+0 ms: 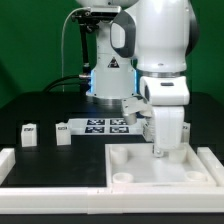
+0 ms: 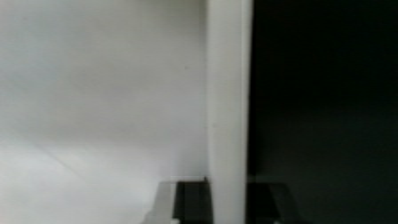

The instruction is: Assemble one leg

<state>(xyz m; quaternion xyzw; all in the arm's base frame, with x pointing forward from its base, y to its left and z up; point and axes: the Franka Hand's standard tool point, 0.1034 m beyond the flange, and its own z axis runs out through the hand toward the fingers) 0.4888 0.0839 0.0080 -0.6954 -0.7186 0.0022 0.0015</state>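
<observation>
Two small white legs with tags stand on the black table at the exterior view's left, one (image 1: 29,135) further left and one (image 1: 62,133) beside it. My gripper (image 1: 160,150) is far from them, down at the back edge of the large white tray-like piece (image 1: 185,168) with round sockets. In the wrist view the dark fingers (image 2: 192,203) stand tight on either side of the tray's thin upright rim (image 2: 228,90), so the gripper (image 2: 228,195) is shut on that rim. No leg shows in the wrist view.
The marker board (image 1: 105,125) lies behind the legs, in front of the arm's base. A white raised border (image 1: 8,165) runs along the exterior view's left and front edge. A black cable hangs behind the arm.
</observation>
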